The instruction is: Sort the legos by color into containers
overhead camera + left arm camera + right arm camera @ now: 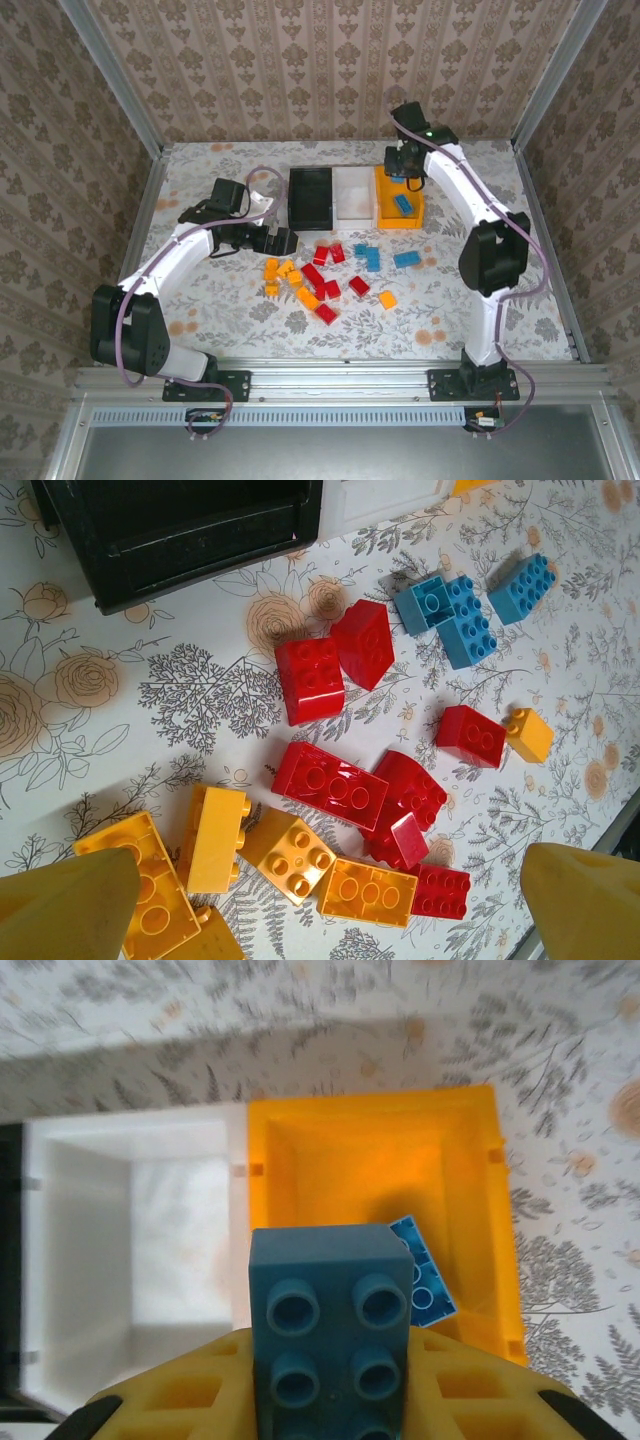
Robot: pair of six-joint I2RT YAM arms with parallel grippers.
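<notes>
My right gripper (405, 176) (330, 1385) is shut on a blue lego (330, 1325), held above the far part of the orange-yellow container (419, 212) (497, 1222). One blue lego (403, 203) (427, 1278) lies inside that container. The black container (310, 197) (180, 530) and the white container (354, 195) (130, 1230) stand in a row to its left. Loose legos lie on the table in front: red (325, 275) (330, 785), orange-yellow (285, 275) (290, 855), blue (370, 257) (455, 610). My left gripper (283, 241) (325, 910) hangs open above the orange-yellow and red legos, holding nothing.
A single orange-yellow lego (387, 299) lies apart at the right of the pile, another blue lego (407, 260) beside it. Patterned walls close in the flowered table (200, 300) at the back and sides.
</notes>
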